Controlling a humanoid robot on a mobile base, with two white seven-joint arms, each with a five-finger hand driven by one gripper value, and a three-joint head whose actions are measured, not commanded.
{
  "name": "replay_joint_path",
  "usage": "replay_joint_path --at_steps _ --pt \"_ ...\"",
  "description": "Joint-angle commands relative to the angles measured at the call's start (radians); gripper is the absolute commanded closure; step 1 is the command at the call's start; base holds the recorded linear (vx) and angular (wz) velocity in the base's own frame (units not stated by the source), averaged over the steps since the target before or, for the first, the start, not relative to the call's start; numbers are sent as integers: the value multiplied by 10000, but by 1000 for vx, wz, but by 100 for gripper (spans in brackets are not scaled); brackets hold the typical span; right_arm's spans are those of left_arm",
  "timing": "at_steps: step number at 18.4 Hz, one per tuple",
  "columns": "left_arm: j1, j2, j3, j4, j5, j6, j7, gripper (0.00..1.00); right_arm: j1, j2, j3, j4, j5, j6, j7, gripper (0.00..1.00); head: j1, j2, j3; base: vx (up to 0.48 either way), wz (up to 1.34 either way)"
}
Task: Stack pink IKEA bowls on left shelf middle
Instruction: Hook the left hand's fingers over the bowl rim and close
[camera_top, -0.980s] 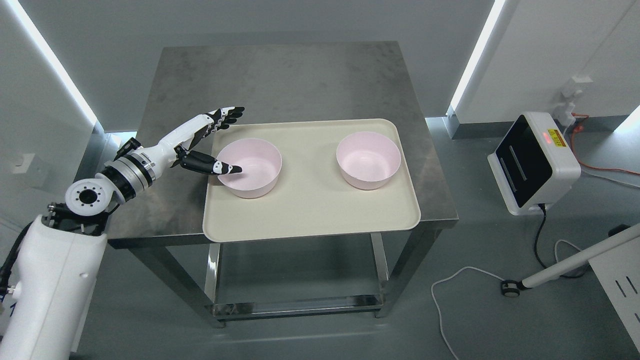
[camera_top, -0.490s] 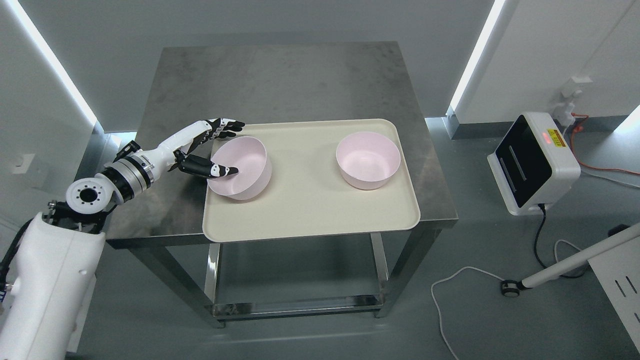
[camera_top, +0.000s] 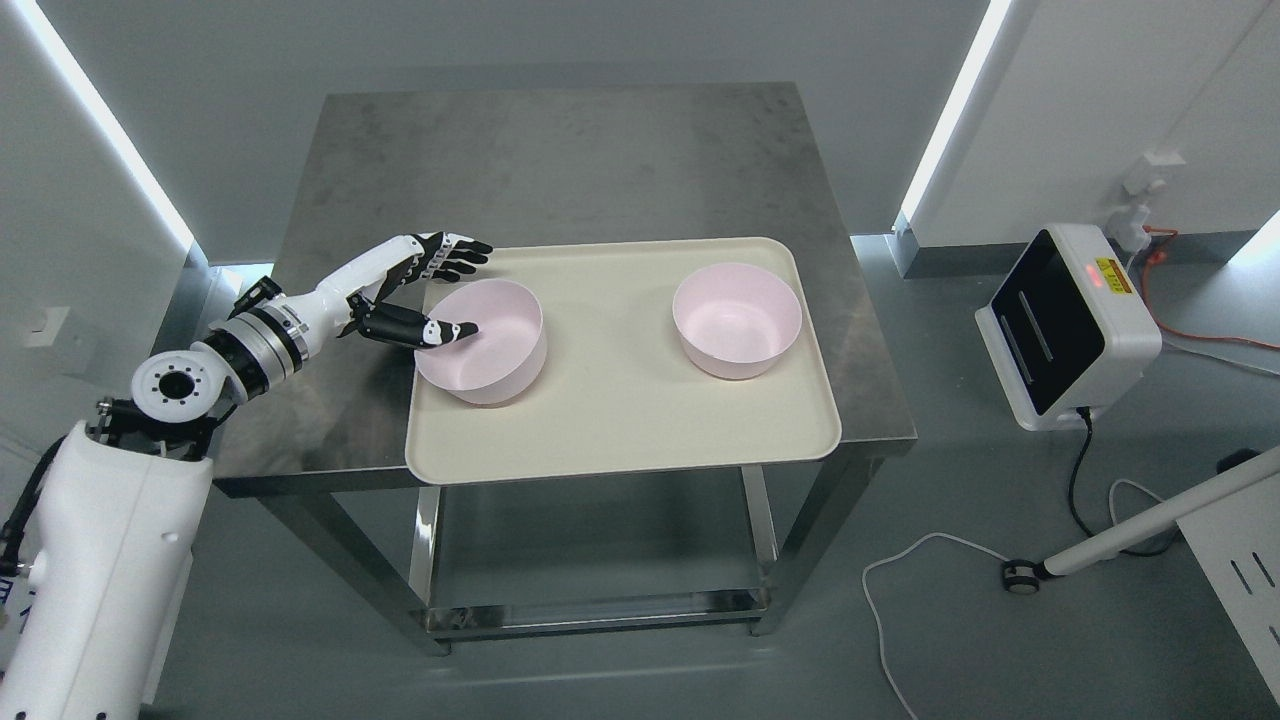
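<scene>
Left hand up at the tray's left edge, pinching the near pink bowl by its rim: thumb hooked inside, fingers stretched along the outer wall behind. Bowl tipped slightly, opening leaning toward the left, on the tray's left half. Second pink bowl upright on the right half, well apart from the first. Cream tray flat on the steel table, near edge overhanging the front.
</scene>
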Motion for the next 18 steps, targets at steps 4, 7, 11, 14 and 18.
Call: replay_joint_path --at_steps 4,7,11,14,18 --pt "-138 -582 374 -474 13 -33 -476 33 291 -175 -123 -337 0 4 3 0 0 0 0 0 0" --pt "138 -444 267 -444 -79 -48 -893 34 291 -175 -123 -337 0 4 3 0 0 0 0 0 0" --pt "185 -459 404 -383 -218 -48 -878 38 291 -175 -123 -337 0 4 3 0 0 0 0 0 0" --pt "185 -550 511 -383 -217 -48 -908 46 291 -175 -123 -337 0 -11 3 0 0 0 0 0 0" --pt "139 -520 466 -367 -217 -140 -924 54 291 -175 -123 -337 0 4 3 0 0 0 0 0 0"
